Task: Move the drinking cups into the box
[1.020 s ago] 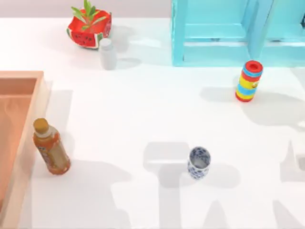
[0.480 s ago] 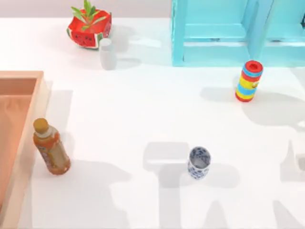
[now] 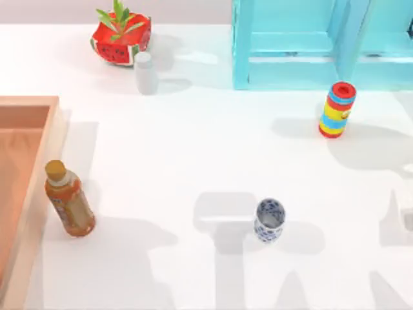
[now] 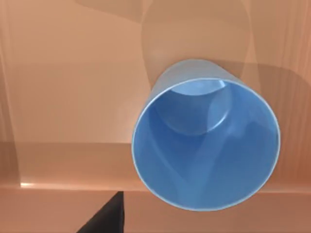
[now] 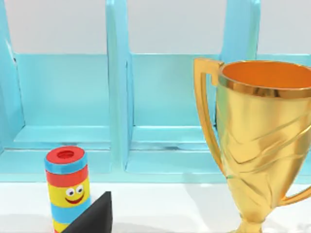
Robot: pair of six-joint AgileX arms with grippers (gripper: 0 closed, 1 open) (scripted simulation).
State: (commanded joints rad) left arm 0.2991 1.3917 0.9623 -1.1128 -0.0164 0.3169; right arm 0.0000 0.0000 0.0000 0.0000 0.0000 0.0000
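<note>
The white cup with blue floral pattern (image 3: 269, 220) stands upright on the white table, right of centre toward the front. The blue plastic cup (image 4: 206, 141) stands upright with its mouth open on the orange-brown floor of the box (image 4: 73, 73), seen from above in the left wrist view. A dark part of my left gripper (image 4: 104, 218) shows beside and above that cup, apart from it. The wooden box (image 3: 26, 102) lies along the table's left edge. A dark part of my right gripper (image 5: 92, 216) shows facing the shelf.
An orange drink bottle (image 3: 68, 200) stands just outside the box's right wall. A small white bottle (image 3: 146, 72) and a watermelon planter (image 3: 121, 35) sit at the back left. The turquoise shelf (image 3: 310, 45) and striped cylinder (image 3: 337, 110) are at the back right, with a gold trophy (image 5: 262, 145) nearby.
</note>
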